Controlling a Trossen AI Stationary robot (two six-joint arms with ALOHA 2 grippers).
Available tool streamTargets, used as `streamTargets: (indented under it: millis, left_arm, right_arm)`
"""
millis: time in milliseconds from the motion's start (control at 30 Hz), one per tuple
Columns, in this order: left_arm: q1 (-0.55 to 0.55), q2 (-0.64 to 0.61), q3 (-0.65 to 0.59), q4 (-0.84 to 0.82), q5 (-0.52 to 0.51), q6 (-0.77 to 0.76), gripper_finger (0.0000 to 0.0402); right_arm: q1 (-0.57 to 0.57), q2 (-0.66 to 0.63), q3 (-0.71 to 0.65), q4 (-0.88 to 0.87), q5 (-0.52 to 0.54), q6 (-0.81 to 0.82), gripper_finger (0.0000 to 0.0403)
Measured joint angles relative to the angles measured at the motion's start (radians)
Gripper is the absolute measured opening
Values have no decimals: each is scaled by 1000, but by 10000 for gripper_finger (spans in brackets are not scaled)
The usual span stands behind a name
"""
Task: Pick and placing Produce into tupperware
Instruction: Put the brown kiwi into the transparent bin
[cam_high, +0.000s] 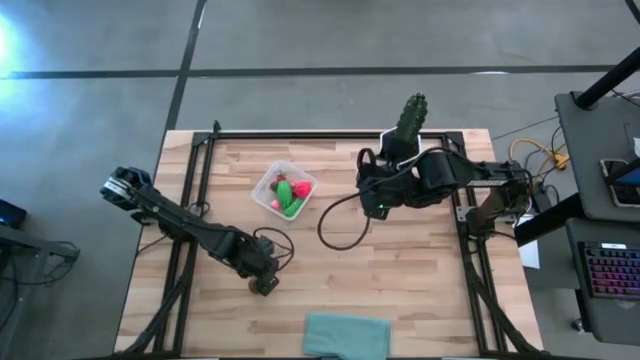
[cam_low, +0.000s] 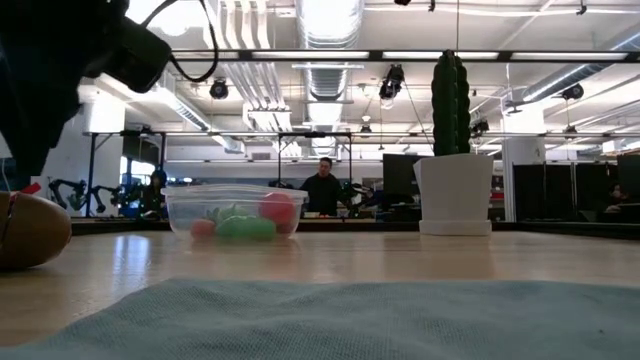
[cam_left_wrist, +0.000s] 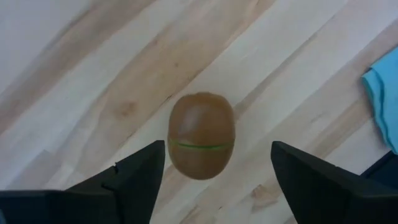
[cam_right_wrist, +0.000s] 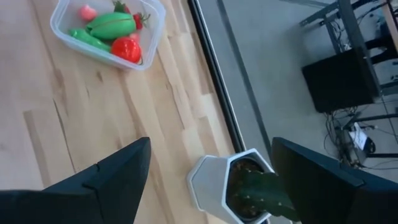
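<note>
The brown kiwi (cam_left_wrist: 201, 135) lies on the wood table, with a thin green seam around its middle. My left gripper (cam_left_wrist: 217, 152) is open and hovers over it near the table's near-left part, one finger on each side with a gap to each. In the low view the kiwi (cam_low: 30, 230) sits under the dark gripper. In the high view my left gripper (cam_high: 263, 285) hides part of it. The clear tupperware (cam_high: 285, 190) holds two green pieces and some red and pink ones. My right gripper (cam_high: 372, 205) is open and waits to the tupperware's right.
A tall green cactus in a white pot (cam_high: 408, 125) stands at the far edge, close to my right arm. A teal folded cloth (cam_high: 345, 335) lies at the near edge. A black cable (cam_high: 335, 225) loops in the air beside my right gripper. People show in the room beyond.
</note>
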Motion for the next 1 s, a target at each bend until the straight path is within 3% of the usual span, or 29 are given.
streamTargets:
  millis: [333,1000]
  left_arm:
    - [-89,63,1,5,-23,-97,280]
    - [-93,189,5,68,-27,-94,280]
  right_arm:
    - [0,0,-47,1,-1,-3,325]
    - [0,0,-47,8,-3,-2,325]
